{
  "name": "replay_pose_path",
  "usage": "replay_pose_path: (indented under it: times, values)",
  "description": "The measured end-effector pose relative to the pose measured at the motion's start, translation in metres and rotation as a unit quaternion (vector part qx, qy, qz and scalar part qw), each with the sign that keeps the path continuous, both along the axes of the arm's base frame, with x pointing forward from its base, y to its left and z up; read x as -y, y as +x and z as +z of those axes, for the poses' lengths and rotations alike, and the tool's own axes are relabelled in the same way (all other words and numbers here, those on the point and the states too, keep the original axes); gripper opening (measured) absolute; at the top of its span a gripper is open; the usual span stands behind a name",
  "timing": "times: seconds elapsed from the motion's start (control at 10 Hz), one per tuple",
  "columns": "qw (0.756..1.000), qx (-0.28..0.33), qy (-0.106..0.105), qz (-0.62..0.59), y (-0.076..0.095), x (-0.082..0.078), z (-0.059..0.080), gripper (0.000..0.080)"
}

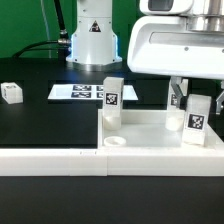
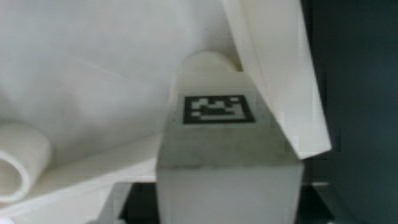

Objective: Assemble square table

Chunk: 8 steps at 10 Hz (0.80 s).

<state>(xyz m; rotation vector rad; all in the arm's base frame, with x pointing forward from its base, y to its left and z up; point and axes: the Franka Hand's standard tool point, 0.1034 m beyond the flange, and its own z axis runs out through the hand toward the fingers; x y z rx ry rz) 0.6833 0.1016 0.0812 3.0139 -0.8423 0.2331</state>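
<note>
- Clamping the held leg (image 1: 197,122) in the gripper (image 1: 196,102), with the jaws closed against two opposite sides of it and its tag facing outward.
- Carrying the held leg upright over the square tabletop (image 1: 150,127), near the corner on the exterior view's right. Not possible to tell whether touching the slab or hanging just above it.
- Resting the square tabletop flat on the black table (image 1: 40,125), rim upward, touching the long border wall (image 1: 50,158) along the near edge.
- Standing a second leg (image 1: 112,95) upright at the far corner on the exterior view's left. Judging it as set in its hole, without being able to confirm full seating.
- Showing an open round corner hole (image 1: 117,141) at the near corner on the exterior view's left, so awaiting a leg there.
- Lying well apart from the slab, on the exterior view's left past the marker board (image 1: 85,92): a loose leg (image 1: 12,93), not yet fetched.
- Partly hiding a tagged white piece (image 1: 175,98) behind the gripper. Apparently another leg, standing at the far corner on the exterior view's right.
- Judging progress as about halfway: two legs apparently placed, one in hand, one waiting.
- Remaining, by this estimate: seating and tightening the held leg, then fetching and fitting the last one, with alignment over each hole being the critical requirement.
</note>
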Motion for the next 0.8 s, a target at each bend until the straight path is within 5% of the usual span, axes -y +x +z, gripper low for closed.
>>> replay_pose_path:
  times: [0.3, 0.5, 0.8]
  values:
    - [0.975, -0.009, 0.063, -0.214, -0.0025, 0.0091, -0.0019, 0.0288]
    - [0.931, -0.013, 0.092, -0.353, -0.0044, 0.0088, -0.0029, 0.0290]
    - [0.819, -0.022, 0.100, -0.565, -0.0055, 0.0018, -0.0022, 0.0293]
